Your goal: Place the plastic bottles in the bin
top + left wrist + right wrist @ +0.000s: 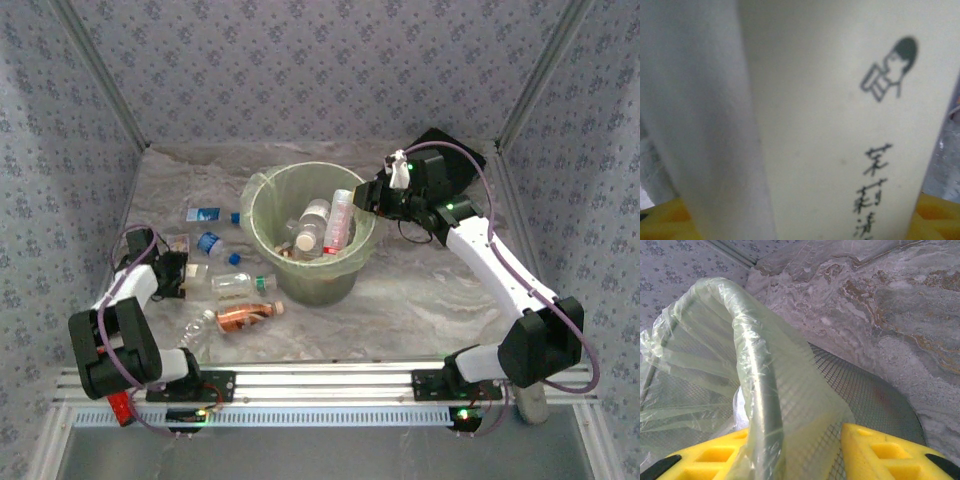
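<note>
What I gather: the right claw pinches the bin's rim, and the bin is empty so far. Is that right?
Not quite. The right claw does pinch the rim of the bin, but the bin is not empty: the top view shows several bottles already inside it.
</note>
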Controlling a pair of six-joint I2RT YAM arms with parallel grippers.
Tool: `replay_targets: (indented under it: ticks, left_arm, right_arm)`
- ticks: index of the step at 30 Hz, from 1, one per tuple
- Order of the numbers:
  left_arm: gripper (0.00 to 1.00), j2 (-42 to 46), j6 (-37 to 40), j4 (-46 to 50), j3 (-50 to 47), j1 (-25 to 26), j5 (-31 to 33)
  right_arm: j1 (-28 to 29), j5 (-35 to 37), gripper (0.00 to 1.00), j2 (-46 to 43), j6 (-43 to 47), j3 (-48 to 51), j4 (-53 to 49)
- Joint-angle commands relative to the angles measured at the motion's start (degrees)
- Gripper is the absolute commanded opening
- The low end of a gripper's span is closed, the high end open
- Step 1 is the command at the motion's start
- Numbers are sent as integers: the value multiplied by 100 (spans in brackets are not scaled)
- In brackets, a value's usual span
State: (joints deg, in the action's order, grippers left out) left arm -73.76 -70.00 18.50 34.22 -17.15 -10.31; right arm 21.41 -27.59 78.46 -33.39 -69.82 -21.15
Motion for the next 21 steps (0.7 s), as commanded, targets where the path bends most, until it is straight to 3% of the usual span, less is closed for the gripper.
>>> replay_targets:
  ticks: [1,7,12,18,21]
  left_arm:
    - [64,515,74,443,172,9,248]
    - [62,1425,346,1203,609,3,588]
    - [59,2166,1395,1185,1377,115,400]
    - [53,2081,2694,1498,3115,1043,279]
    - [49,1747,3317,1502,3942,1851,114]
  right_arm:
    - [86,53,46,99,116,-128,-170]
    - [90,51,46,100,117,-131,-179]
    - [92,93,46,76,139,-146,-241]
    - [135,105,46,75,78,-109,-163]
    - [157,105,46,95,61,-134,-155]
